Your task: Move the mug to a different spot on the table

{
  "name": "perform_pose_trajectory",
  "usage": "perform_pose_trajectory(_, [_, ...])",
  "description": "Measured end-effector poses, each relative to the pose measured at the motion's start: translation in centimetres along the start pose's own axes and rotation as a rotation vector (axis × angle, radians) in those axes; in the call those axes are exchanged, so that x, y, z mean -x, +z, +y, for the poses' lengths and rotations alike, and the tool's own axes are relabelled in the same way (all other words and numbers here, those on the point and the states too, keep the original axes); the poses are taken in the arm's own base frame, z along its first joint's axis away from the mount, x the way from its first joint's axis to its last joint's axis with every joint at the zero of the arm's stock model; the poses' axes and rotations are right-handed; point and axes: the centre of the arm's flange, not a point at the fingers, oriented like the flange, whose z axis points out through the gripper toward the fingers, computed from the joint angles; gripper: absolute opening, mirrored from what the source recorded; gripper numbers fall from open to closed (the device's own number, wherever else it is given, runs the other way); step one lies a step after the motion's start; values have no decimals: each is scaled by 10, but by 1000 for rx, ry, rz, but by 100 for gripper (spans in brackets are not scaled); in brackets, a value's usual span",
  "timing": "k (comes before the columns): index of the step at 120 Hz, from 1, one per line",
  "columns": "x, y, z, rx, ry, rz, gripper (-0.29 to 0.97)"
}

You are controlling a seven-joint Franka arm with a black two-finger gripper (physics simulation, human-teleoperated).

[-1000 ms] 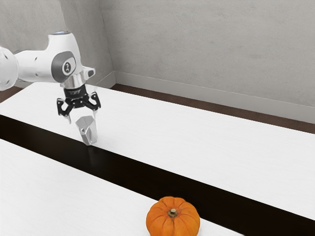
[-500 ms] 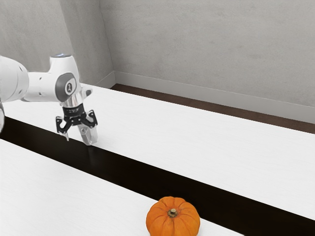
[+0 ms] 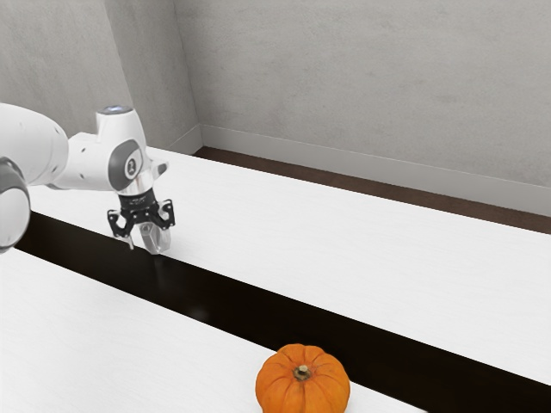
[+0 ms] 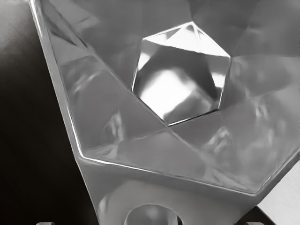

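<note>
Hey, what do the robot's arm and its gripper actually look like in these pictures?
The arm is glossy white, built of rounded, bulbous segments. Its wrist joint carries a round grey disc with a small dark mark, and a pale bluish cap sits on top. A short silvery collar leads to the black, angular gripper.

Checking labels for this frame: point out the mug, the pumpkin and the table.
mug (image 3: 157, 242): exterior view, on its grey side wall.
pumpkin (image 3: 282, 389): exterior view, on the orange rind below the stem.
table (image 3: 370, 249): exterior view, on a bare part of the white top.
</note>
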Motion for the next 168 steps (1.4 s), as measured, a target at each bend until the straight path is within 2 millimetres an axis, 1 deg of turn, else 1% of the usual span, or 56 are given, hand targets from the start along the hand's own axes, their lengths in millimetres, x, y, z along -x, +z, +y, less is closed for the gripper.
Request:
perform_pose_trajectory(28, [-3, 6, 0, -3, 8, 4, 25])
perform_pose_trajectory(50, [-4, 6, -2, 0, 7, 6, 11])
perform_pose_trajectory(88, [-4, 3, -3, -8, 8, 15, 1])
perform_pose_trajectory(102, [-4, -3, -4, -7, 2, 23, -3])
perform_pose_trajectory(128, [-2, -19, -4, -35, 0, 57, -6])
perform_pose_trajectory(142, [5, -23, 7, -88, 28, 100, -6])
perform_pose_trajectory(154, [12, -14, 6, -106, 13, 129, -6])
perform_pose_trajectory(168, [14, -16, 6, -89, -28, 174, -6])
